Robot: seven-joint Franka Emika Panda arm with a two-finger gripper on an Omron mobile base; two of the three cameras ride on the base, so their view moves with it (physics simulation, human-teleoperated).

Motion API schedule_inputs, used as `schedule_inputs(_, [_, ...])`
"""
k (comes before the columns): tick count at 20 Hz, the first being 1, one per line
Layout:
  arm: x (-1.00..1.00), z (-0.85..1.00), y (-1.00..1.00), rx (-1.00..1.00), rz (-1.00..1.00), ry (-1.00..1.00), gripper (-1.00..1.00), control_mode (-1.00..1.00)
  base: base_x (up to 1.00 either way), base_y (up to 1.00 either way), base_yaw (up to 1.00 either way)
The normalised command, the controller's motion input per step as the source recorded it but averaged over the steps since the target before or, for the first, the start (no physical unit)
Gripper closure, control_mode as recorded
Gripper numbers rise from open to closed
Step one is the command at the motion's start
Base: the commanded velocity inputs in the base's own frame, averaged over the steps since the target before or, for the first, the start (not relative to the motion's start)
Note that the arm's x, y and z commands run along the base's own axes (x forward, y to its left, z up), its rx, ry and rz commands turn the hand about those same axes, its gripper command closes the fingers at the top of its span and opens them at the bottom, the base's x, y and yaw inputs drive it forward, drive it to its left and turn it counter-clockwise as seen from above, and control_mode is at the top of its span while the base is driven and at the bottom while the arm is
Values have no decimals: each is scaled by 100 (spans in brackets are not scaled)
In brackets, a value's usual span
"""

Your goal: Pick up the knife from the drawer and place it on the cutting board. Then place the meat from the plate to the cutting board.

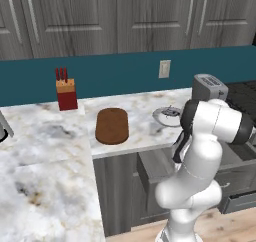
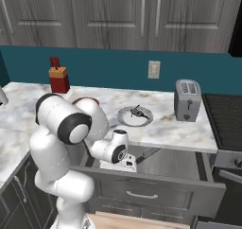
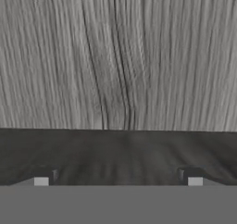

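the drawer [image 2: 156, 188] stands pulled out under the marble counter [image 2: 179, 126], and the white arm bends down so its hand sits inside the drawer's open box. seen from the hand, the gripper [image 3: 118, 179] has its two dark fingertips [image 3: 41, 177] spread wide apart with nothing between them, facing the drawer's grey grained inner surface [image 3: 118, 56]. i cannot make out the knife inside the drawer.

taking the plate [image 2: 135, 116] as the landmark: it lies on the counter directly above the open drawer, with a small dark item on it too small to identify. the cutting board [image 1: 112, 125] lies bare to the plate's left. the toaster [image 2: 187, 100] stands to the plate's right. the red knife block [image 1: 66, 94] stands beyond the board, far left of the plate, against the teal wall.
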Motion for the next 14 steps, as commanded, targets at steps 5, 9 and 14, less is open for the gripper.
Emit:
schedule_inputs(5, [-82, 0, -34, 5, -5, 0, -100, -100, 0, 0, 0])
schedule_inputs(9, [-85, 0, -29, 3, -4, 0, -100, -100, 0, 0, 0])
schedule_inputs(14, [-78, -11, -19, 1, -1, 0, -100, -100, 0, 0, 0])
